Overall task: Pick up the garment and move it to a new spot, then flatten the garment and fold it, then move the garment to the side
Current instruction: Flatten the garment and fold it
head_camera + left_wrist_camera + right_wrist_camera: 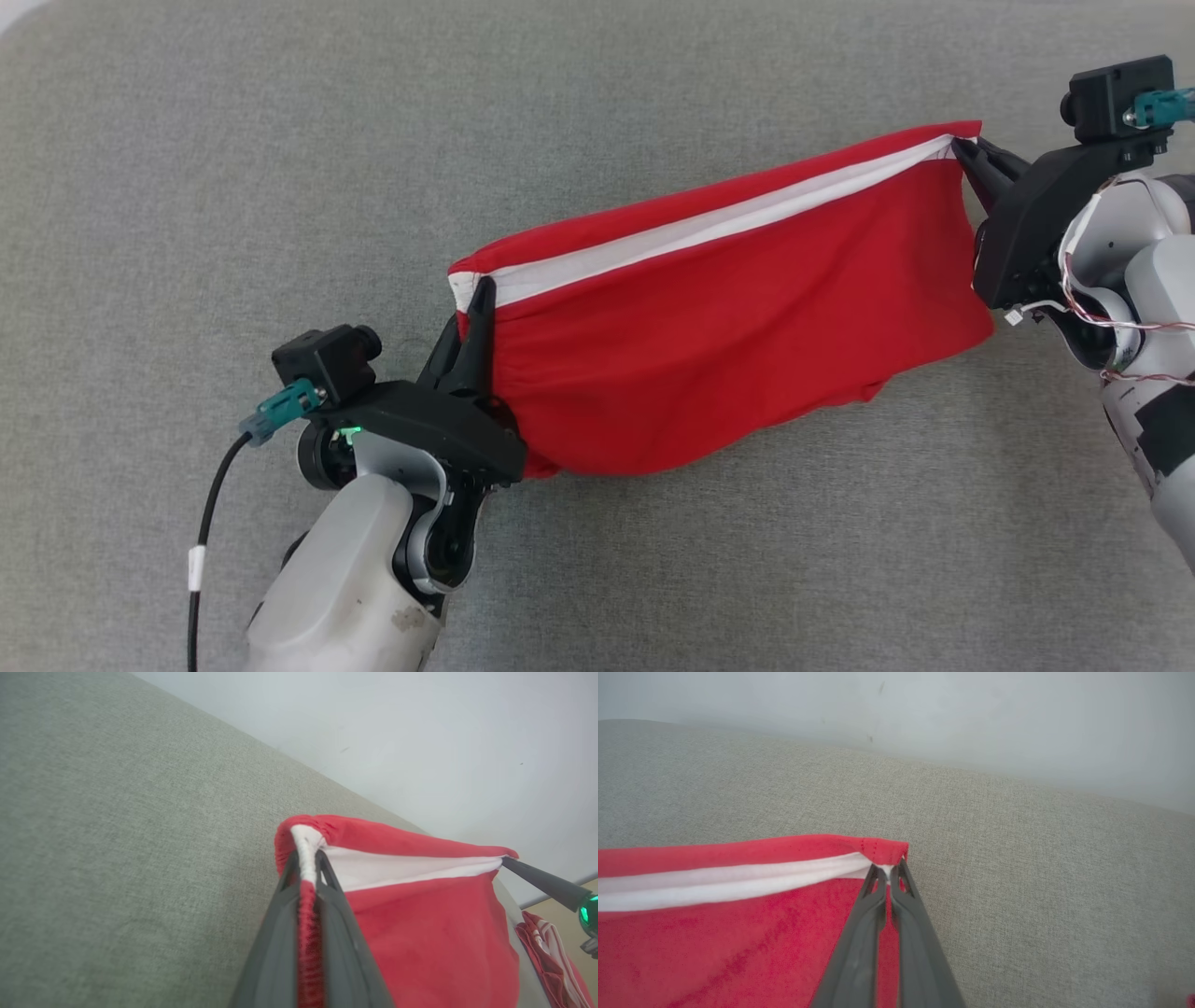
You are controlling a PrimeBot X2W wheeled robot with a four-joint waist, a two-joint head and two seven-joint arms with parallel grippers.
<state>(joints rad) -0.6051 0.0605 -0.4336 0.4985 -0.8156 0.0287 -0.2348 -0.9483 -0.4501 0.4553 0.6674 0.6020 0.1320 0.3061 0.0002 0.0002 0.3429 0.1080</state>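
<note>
Pinching opposite ends, left fingers (480, 322) and right fingers (991, 170) stretch the garment (728, 336) between them.

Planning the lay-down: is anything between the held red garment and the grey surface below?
Nothing visible does: the red garment with white band hangs from the left gripper and right gripper over the grey woven surface.

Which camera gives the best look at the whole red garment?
The head view: the garment shows whole there, stretched between the left hand and right hand. Each wrist view gives a close corner pinched in its hand, plus part of the cloth.
</note>
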